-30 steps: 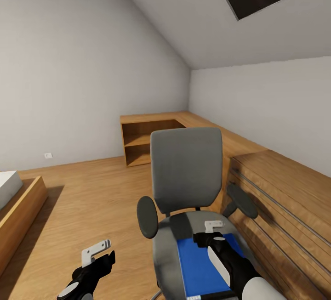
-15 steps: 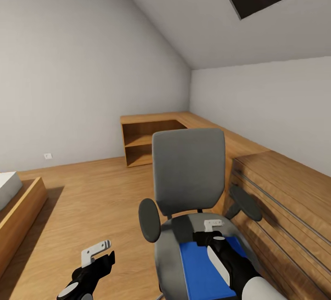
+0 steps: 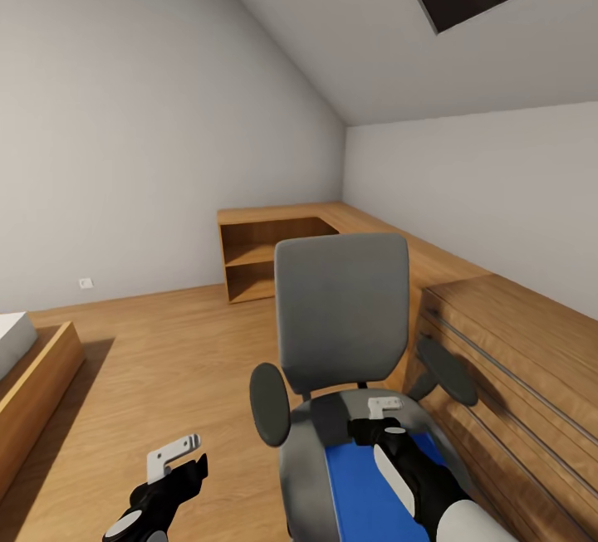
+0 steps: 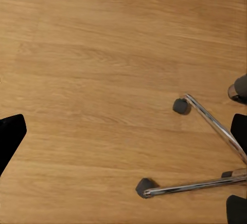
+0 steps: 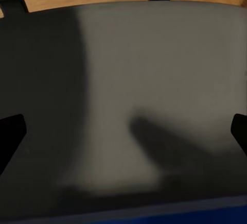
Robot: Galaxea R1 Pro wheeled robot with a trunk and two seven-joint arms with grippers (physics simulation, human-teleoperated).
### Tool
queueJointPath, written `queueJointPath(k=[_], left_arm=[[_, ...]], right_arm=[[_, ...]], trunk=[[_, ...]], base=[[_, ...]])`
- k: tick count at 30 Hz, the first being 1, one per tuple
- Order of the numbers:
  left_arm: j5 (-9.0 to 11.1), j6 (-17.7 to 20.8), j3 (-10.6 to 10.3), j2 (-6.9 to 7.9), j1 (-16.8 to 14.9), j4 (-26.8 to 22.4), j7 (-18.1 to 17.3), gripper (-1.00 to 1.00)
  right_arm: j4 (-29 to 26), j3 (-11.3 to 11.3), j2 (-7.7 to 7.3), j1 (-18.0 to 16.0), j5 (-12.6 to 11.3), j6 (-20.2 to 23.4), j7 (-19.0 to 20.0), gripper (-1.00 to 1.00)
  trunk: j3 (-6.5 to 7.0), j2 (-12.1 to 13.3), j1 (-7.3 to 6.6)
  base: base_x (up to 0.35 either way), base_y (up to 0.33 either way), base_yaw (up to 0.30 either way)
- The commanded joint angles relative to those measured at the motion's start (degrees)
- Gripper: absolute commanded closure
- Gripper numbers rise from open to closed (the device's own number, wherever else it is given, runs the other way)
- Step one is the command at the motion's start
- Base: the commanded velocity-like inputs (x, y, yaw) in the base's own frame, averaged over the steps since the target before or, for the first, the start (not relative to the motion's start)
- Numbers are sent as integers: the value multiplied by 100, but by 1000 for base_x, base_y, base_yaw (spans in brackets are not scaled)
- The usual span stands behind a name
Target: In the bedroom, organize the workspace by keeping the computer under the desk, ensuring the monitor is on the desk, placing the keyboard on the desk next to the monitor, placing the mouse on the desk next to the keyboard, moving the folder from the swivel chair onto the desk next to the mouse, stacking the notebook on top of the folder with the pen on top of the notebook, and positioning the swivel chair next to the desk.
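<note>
head view: the swivel chair [image 3: 342, 318] stands in the lower middle of the frame, its grey back upright and its seat turned toward the camera. the folder [image 3: 357, 492] lies flat on the seat, bright blue, running off the bottom edge of the frame. the right end effector [image 3: 380, 407] hangs just over the far end of the folder, above the grey seat cushion; how its fingers stand cannot be told here. the left end effector [image 3: 174, 452] sits at the lower left over the wooden floor [image 3: 166, 359], well apart from the chair; its finger spacing cannot be told here either. a light wooden chest of drawers [image 3: 515, 359] runs along the right side, just beside the chair's right armrest. an open wooden shelf unit [image 3: 257, 256] stands in the far corner, and a bed frame [image 3: 33, 384] shows at the left edge.

left wrist view: the wooden floor fills most of the frame; the chair's metal base legs with dark casters [image 4: 181, 105] show at the lower right. dark fingertips [image 4: 10, 136] appear at the left and right edges, spread wide with nothing between them.

right wrist view: the grey seat cushion takes up most of the frame, with a strip of the blue folder along the bottom edge. dark fingertips [image 5: 10, 131] sit at the far left and right edges, spread apart and empty.
</note>
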Motion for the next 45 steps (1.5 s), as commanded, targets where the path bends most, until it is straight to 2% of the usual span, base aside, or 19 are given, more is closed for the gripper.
queueJointPath(k=[1,5,18,30,45], left_arm=[[60,7,-5,1,-1,-9,52,-100],[58,9,-11,-9,-1,-7,57,-100],[60,9,-14,-25,-2,-9,78,-100],[66,14,-9,-10,-3,-7,63,-100],[67,9,-5,-6,0,2,52,-100]], right_arm=[[-9,36,-5,-4,-62,26,-55,-100],[-13,36,28,-4,-72,233,-57,-100],[-18,36,54,-4,-97,469,-58,-100],[-18,36,54,-4,-93,465,-58,-100],[-18,36,51,-4,-89,464,-58,-100]], trunk=[[-5,-2,0],[-5,-2,0],[-238,-524,286],[-238,-524,286],[-238,-524,286]], base=[[44,0,0],[15,0,0],[1,0,0],[0,0,0],[-100,0,0]])
